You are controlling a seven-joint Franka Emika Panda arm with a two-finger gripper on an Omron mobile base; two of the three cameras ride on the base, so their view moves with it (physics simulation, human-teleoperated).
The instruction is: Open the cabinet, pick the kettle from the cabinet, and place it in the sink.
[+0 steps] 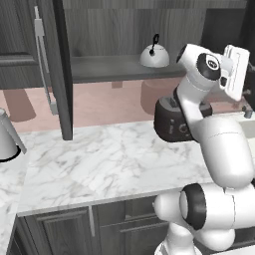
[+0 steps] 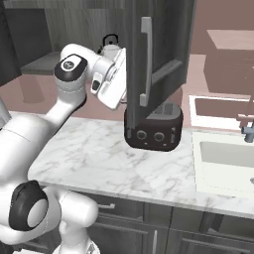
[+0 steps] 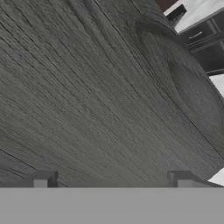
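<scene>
One kettle (image 1: 154, 56), on shelf in open cabinet (image 2: 158, 54), above toaster (image 2: 153, 126). Metal, rigid, prob. light, dome slick; take by black loop handle on top. Gripper (image 3: 112, 183) spread, empty, facing door inner side.

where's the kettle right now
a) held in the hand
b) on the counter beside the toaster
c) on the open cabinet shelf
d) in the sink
c: the kettle sits on the shelf of the opened cabinet, above the toaster, while the hand faces a cabinet door with nothing between its tips.
</scene>
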